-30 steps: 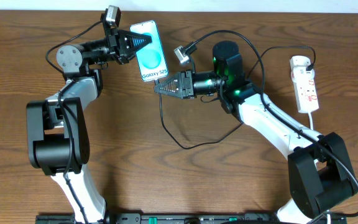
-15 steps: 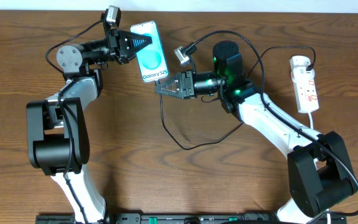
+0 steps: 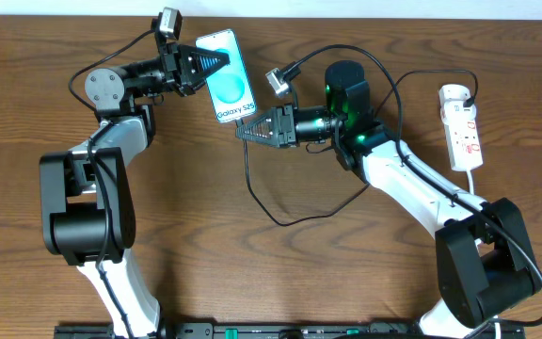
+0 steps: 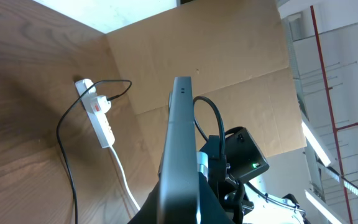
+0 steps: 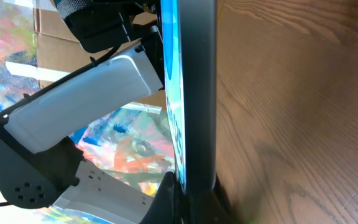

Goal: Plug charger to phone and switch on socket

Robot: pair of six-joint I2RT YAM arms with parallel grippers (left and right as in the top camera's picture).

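Note:
The phone (image 3: pixel 226 77), cyan screen up and white text band at its near end, is held off the table. My left gripper (image 3: pixel 210 64) is shut on its left edge; in the left wrist view (image 4: pixel 180 193) the phone (image 4: pixel 182 137) shows edge-on between the jaws. My right gripper (image 3: pixel 242 131) is shut at the phone's near end, where the charger cable (image 3: pixel 280 222) comes out. The plug tip is hidden. In the right wrist view the phone (image 5: pixel 197 93) stands edge-on right above the jaws (image 5: pixel 194 196). The socket (image 3: pixel 463 127) lies at the far right with the black plug in it.
The charger cable loops over the table's middle and runs under my right arm to the socket. In the left wrist view the socket (image 4: pixel 99 115) lies on the wood with its white cord trailing. Brown cardboard stands behind the table.
My right gripper has stayed at the phone's near end. The left gripper and phone have barely moved.

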